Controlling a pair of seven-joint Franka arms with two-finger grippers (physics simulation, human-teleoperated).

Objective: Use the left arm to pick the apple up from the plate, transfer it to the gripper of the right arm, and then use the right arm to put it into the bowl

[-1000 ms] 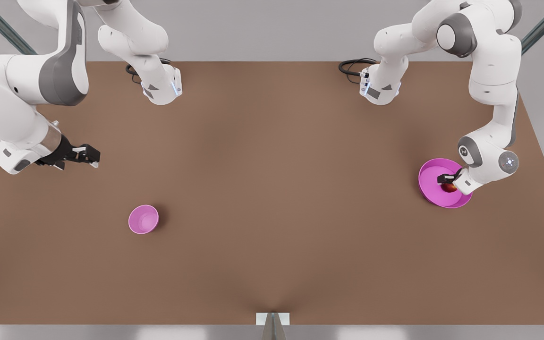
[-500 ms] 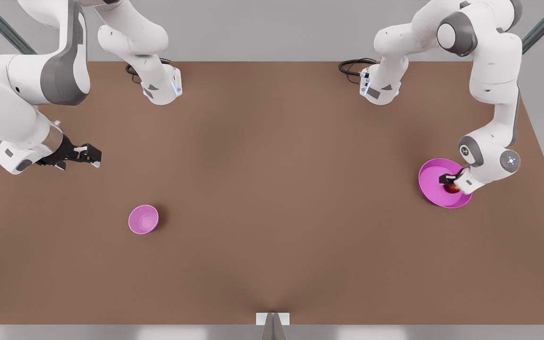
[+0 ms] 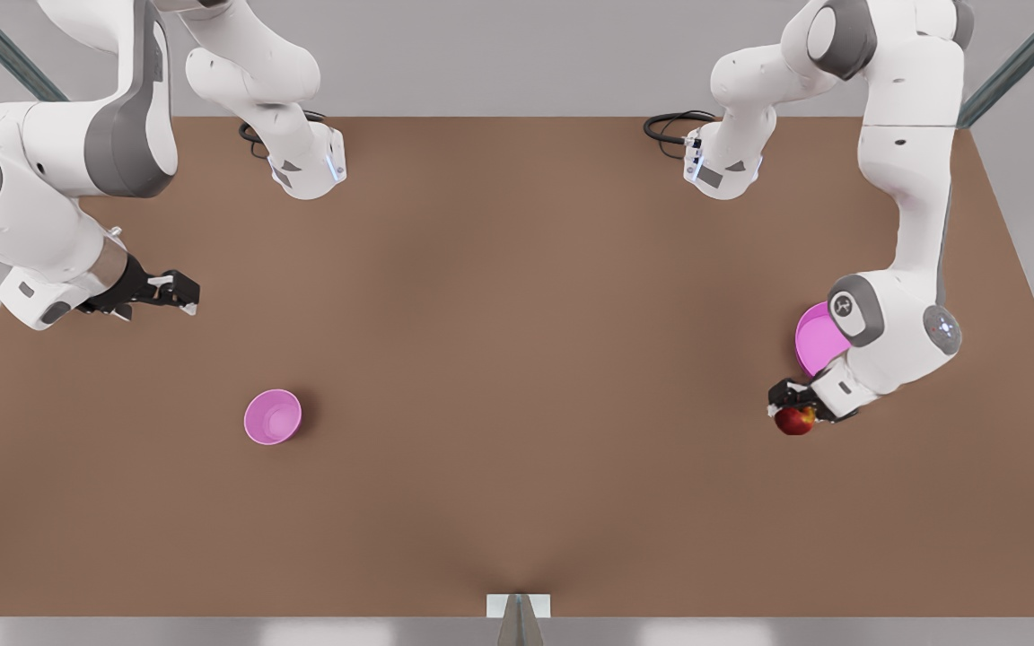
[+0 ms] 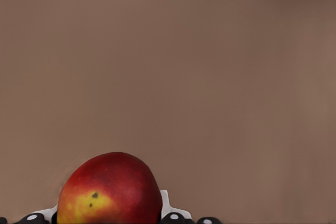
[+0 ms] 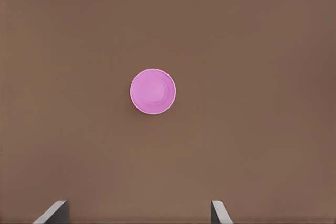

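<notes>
Left gripper (image 3: 795, 408): fingers clamped on the apple (image 3: 793, 420), held above the table (image 3: 517, 359) near its right edge, just off the plate (image 3: 811, 339).
Right gripper (image 3: 178, 294): fingers spread wide, holding nothing, near the left edge.
Bowl (image 3: 272, 416): left part of table, well apart from the apple.

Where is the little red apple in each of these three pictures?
Front view: the apple hangs in the left gripper, at the front view's right, just off the plate.
Left wrist view: the apple sits close up, held over the table.
Right wrist view: not in it; the bowl is.
Shared landmark: the brown table.
</notes>
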